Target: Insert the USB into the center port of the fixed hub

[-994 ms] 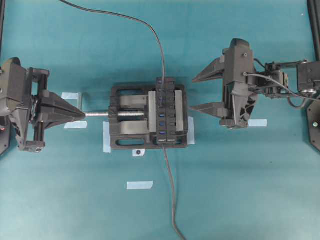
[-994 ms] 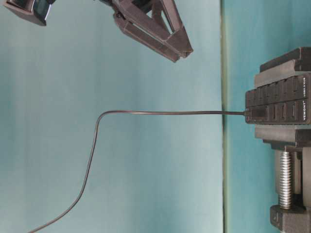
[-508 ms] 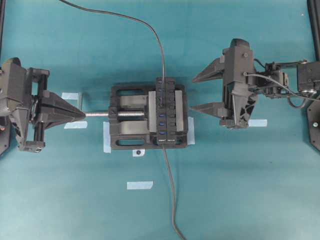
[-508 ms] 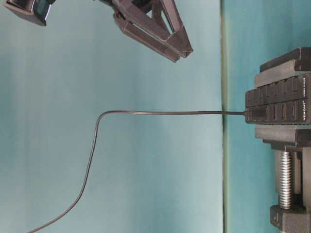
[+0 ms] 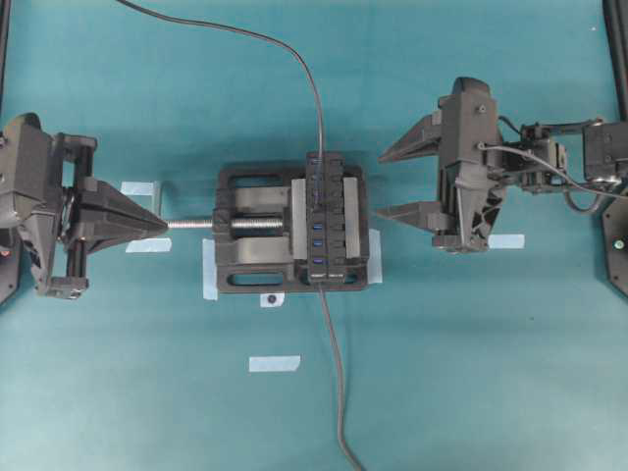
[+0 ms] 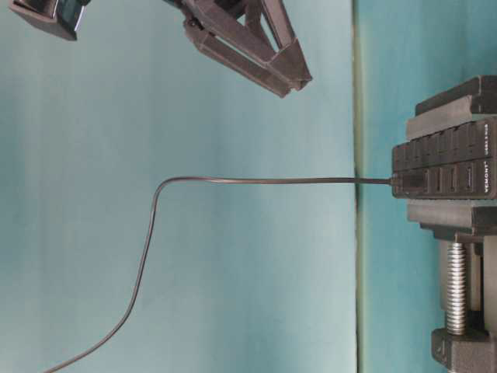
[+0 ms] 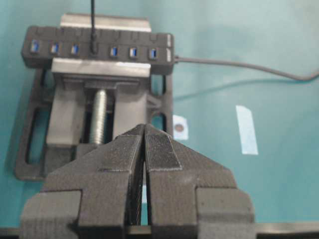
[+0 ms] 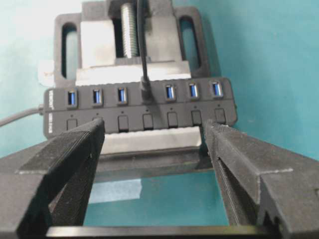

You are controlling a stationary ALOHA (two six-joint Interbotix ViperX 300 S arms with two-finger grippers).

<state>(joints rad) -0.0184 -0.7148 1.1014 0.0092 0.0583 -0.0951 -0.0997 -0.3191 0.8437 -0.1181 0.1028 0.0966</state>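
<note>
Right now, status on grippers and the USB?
Left gripper shut, empty. Right gripper open, empty, clear of hub. USB seated in center port. Nothing obstructing.

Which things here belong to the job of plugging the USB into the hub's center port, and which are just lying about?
Belong to the job:
- USB, already seated
- center port
- fixed hub
- bench vise clamping the hub
- right end effector, open
- left end effector, shut

Lying about:
- tape strips
- hub's thicker cable
</note>
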